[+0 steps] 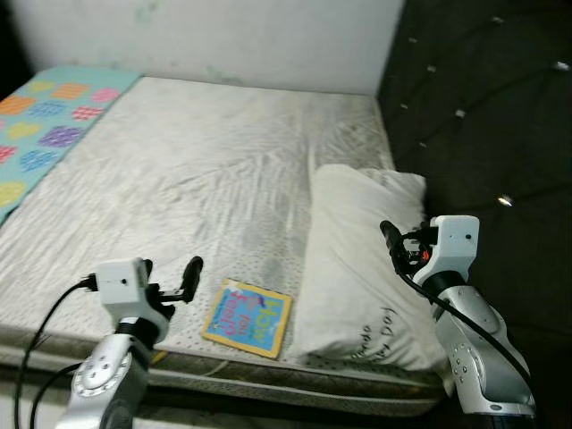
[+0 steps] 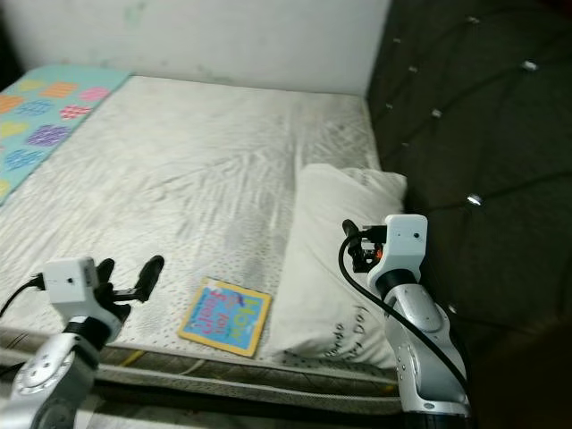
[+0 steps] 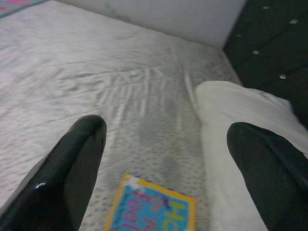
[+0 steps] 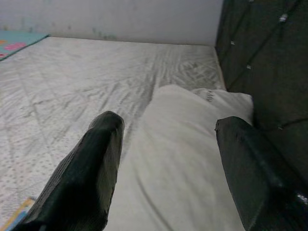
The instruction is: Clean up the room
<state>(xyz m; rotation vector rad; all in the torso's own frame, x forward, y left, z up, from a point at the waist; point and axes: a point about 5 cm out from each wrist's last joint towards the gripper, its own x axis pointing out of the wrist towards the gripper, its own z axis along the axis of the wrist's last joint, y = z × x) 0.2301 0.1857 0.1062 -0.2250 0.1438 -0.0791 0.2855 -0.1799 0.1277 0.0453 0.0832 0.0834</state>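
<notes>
A big bare mattress (image 1: 197, 170) is lying by a dark padded headboard (image 1: 483, 98). A white pillow (image 1: 357, 268) is resting beside a colourful picture book (image 1: 248, 317) near the front edge. The right gripper (image 4: 166, 159) is hanging wide open over the pillow. The left gripper (image 3: 166, 163) is hanging wide open just left of the book.
</notes>
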